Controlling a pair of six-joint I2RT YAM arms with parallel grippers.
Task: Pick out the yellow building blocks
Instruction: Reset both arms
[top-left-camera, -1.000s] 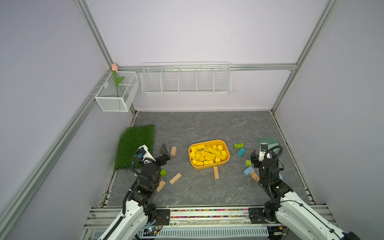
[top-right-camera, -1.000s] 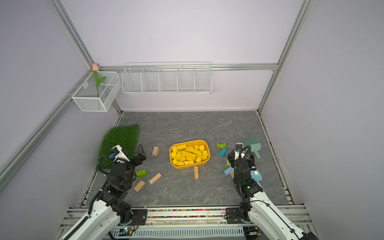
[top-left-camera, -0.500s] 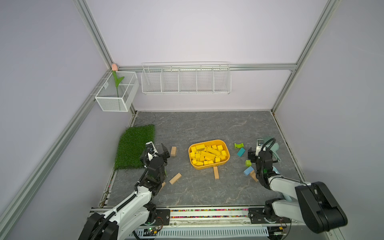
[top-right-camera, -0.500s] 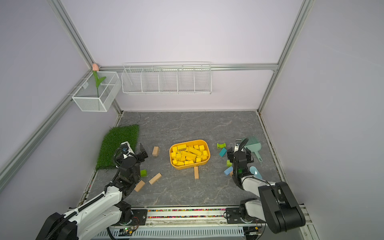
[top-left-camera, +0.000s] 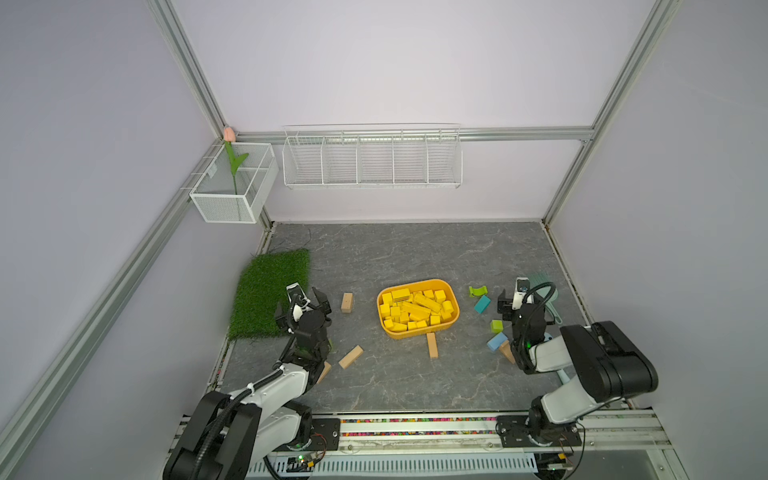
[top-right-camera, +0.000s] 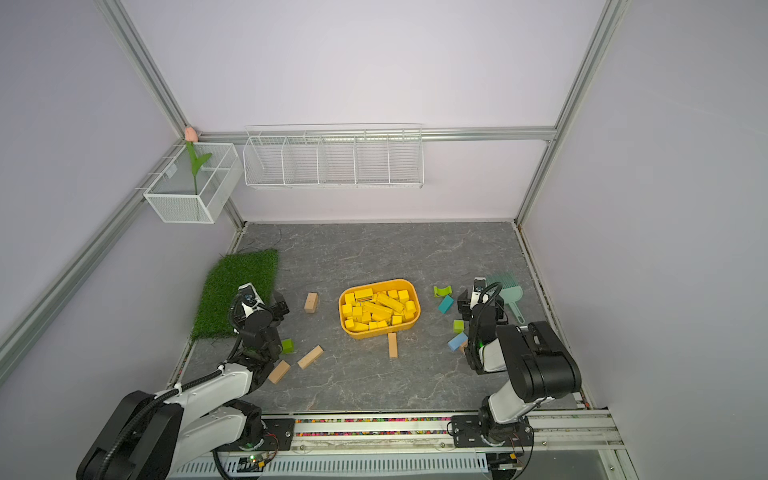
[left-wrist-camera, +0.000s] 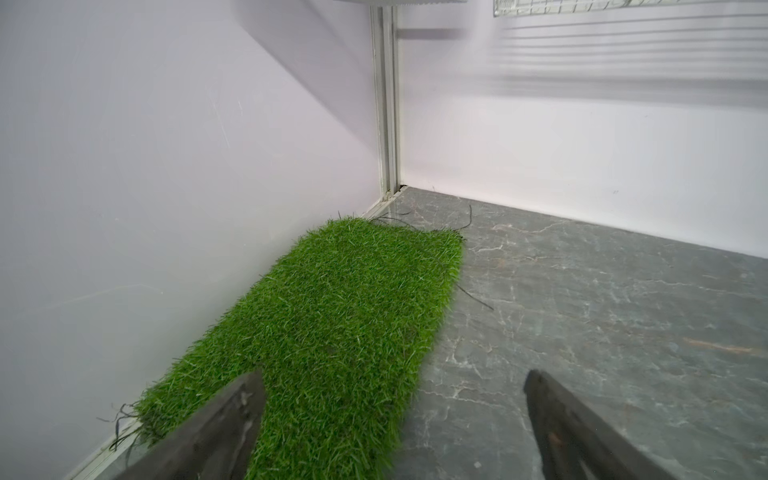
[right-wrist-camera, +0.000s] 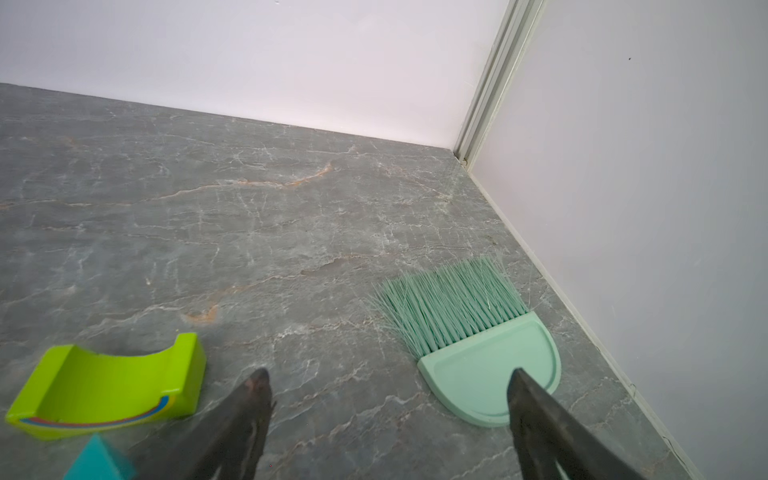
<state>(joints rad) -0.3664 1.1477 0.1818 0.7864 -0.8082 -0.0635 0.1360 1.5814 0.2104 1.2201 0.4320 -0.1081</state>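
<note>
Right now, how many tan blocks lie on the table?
5 tan blocks: one left of the tub, one at its front, two by the left arm, one beside the right arm. Others may be hidden.

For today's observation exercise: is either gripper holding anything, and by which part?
Nothing is held: the left gripper and the right gripper are both open, with nothing between their jaws.

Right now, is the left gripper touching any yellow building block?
Apart: both top views show bare table between the left gripper and the yellow building blocks in the tub.
</note>
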